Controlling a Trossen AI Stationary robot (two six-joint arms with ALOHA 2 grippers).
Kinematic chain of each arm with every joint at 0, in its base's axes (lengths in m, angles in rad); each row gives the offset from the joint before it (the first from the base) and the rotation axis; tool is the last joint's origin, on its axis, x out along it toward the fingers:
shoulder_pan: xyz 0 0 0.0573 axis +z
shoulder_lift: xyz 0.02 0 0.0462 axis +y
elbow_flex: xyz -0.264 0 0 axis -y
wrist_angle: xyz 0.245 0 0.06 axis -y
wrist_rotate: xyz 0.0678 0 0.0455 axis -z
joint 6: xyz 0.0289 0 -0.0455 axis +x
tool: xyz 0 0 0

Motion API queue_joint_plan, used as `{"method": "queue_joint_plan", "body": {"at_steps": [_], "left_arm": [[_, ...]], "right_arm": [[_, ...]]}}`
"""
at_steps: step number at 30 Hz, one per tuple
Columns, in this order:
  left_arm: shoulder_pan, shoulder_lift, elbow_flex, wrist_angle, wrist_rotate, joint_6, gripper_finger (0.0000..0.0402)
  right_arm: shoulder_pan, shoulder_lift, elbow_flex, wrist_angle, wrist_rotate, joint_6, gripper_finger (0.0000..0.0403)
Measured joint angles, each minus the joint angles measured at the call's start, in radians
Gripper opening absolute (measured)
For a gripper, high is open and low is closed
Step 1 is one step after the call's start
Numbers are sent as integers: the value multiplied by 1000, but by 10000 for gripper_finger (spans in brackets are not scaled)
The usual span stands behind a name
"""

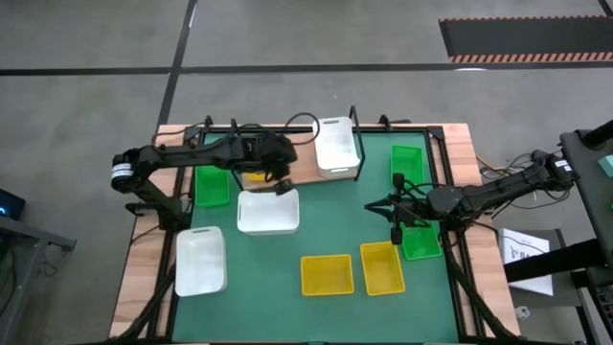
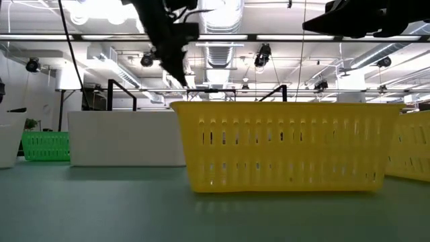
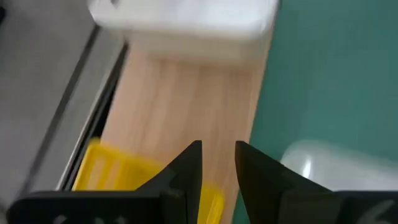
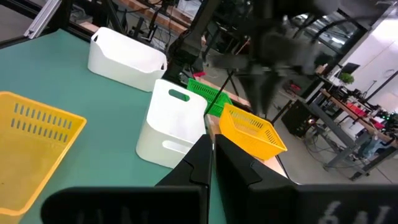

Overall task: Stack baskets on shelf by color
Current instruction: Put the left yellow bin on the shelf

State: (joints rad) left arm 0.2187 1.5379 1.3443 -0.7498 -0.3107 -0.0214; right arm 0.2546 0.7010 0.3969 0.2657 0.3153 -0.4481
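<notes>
While your left gripper [image 1: 280, 184], upper centre of the high view, hangs narrowly parted and empty over the yellow basket [image 1: 255, 174] on the shelf [image 1: 305, 165], seemingly just set there, your right gripper [image 1: 397, 233] waits pinched together at right.

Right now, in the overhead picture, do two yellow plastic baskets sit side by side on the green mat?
Yes: two yellow plastic baskets rest next to each other at the near edge of the green mat.

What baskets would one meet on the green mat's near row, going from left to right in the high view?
White basket → first yellow basket → second yellow basket → green basket, beside the right gripper.
</notes>
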Motion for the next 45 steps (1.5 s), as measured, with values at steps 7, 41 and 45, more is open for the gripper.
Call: {"method": "queue_joint_plan", "body": {"at_steps": [7,41,45], "left_arm": [[28,16,-44,165,-36,-131,79],[135,153,-113,118,-171,-212,79],[135,153,-114,112,-177,-210,79]], "right_arm": [[0,0,0,0,0,-8,11],[0,0,0,0,0,-8,11],[0,0,0,0,0,-8,11]]}}
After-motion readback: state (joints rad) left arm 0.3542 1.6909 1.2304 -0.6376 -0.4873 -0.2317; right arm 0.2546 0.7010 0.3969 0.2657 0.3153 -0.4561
